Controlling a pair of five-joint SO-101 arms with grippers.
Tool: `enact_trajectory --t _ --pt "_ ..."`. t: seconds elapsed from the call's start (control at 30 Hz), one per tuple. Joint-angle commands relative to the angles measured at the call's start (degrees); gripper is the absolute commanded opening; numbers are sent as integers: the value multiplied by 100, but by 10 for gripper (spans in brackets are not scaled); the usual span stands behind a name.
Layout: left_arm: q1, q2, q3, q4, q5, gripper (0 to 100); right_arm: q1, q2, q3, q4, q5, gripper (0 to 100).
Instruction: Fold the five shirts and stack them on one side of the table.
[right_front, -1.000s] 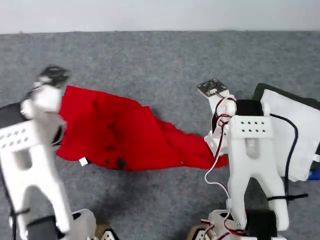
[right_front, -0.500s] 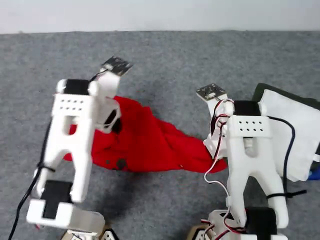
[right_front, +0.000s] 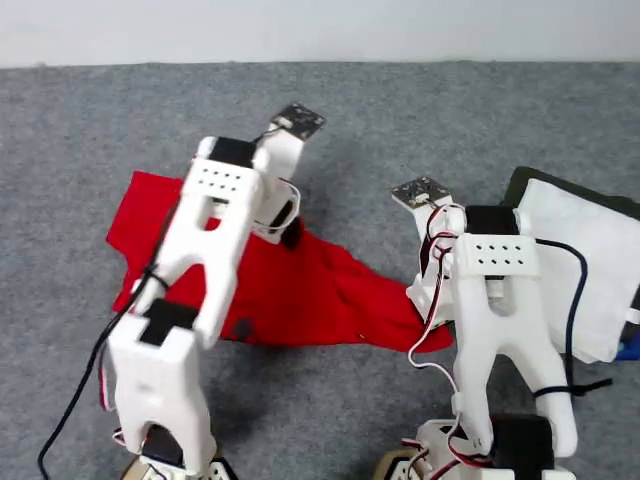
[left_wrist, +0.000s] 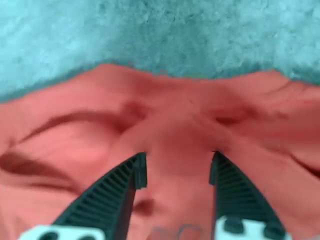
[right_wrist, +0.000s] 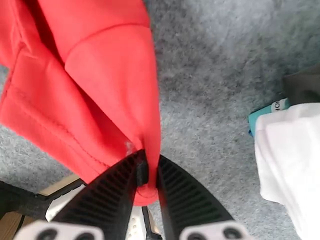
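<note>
red cloth, a single shirt, lies crumpled across the middle of the grey desk, between the two arms. the right claw is clenched on a hem corner at the shirt's right end. the fabric is pinched between the jaws and drapes away from them. judgement: this grip anchors one end so the cloth can be drawn taut.

the left claw is released, with its jaws spread wide over the shirt near its far edge and fabric beneath and between them. whether the tips touch the cloth cannot be told. judgement: it is positioned to take a second hold for spreading or for the first fold.

the shirt shows deep creases, a bunched right half and a flatter left half, so it is not yet folded. a white folded shirt rests on a dark one at the desk's right side, just beside the right arm. judgement: this is the stack.
</note>
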Motion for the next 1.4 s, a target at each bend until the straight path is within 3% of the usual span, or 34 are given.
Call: enact_trajectory --t 0.0,0.13,0.27,0.43,0.7,0.8,0.97,1.2,1.37 --pt "26 378 -479 -149 9 198 66 -13 -53 4 53 9" --pt "44 457 -892 563 -360 15 66 -57 -70 4 62 9" --pt "0 448 -1569 1635 -413 11 66 -57 -141 -48 62 9" --pt "-308 -387 -1473 1618 -431 11 251 -48 -510 -224 44 9" --pt "-70 -1284 -927 1081 -396 16 567 -31 -818 -180 70 9" --pt "158 -1055 -892 765 -299 64 541 -57 -747 -180 62 9" --pt "413 -563 -901 220 668 231 453 -57 -633 -189 62 9" --pt "958 105 -1218 -264 703 231 286 -57 -607 -215 62 9" --pt "695 800 -1253 -237 686 183 286 -57 -607 -233 62 9"
